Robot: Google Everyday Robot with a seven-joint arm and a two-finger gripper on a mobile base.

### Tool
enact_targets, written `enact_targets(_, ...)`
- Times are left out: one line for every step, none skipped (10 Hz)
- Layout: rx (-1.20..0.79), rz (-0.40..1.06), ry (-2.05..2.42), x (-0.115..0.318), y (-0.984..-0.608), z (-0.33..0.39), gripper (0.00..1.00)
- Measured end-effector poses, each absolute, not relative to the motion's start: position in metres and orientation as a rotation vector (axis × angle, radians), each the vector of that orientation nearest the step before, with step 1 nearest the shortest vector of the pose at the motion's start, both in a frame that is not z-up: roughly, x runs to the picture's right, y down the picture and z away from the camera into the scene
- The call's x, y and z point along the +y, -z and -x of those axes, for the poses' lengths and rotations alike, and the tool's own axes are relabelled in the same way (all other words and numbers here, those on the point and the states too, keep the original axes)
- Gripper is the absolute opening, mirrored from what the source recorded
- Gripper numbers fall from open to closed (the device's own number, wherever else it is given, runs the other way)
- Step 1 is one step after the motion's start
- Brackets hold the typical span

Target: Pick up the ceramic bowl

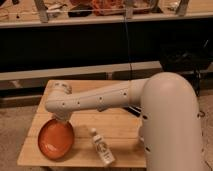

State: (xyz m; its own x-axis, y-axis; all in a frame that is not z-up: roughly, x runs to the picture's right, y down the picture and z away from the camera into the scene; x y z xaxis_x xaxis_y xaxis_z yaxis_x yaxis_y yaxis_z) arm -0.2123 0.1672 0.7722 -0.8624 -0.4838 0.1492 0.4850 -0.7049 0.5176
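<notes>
On the table (117,129): one ceramic bowl (56,139), one bottle (102,148); the tool (61,119) over the bowl's rim, state unclear.

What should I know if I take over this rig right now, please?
Gripper: at the end of the arm, low over the far rim of the ceramic bowl; contact unclear.
Bowl: on the wooden table, near a front corner, not lifted. A small bottle lies beside it.
Done: approach. Left: lift.
</notes>
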Motion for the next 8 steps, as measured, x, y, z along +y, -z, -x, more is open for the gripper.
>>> enact_targets(-0.763,0.002,2.505,0.167,-0.7718,0.2128,0.0)
enact_targets(-0.765,0.002,2.51,0.1668,-0.7715,0.2128,0.0)
enact_targets(-0.767,-0.003,2.525,0.1657,-0.771,0.2136,0.0)
enact_targets(-0.771,-0.005,2.534,0.1651,-0.7708,0.2144,0.0)
enact_targets(-0.776,-0.006,2.538,0.1649,-0.7704,0.2149,0.0)
enact_targets(-0.779,-0.006,2.542,0.1647,-0.7702,0.2151,0.0)
enact_targets(-0.781,-0.006,2.547,0.1645,-0.77,0.2151,0.0)
enact_targets(-0.782,-0.009,2.558,0.1636,-0.7694,0.2155,0.0)
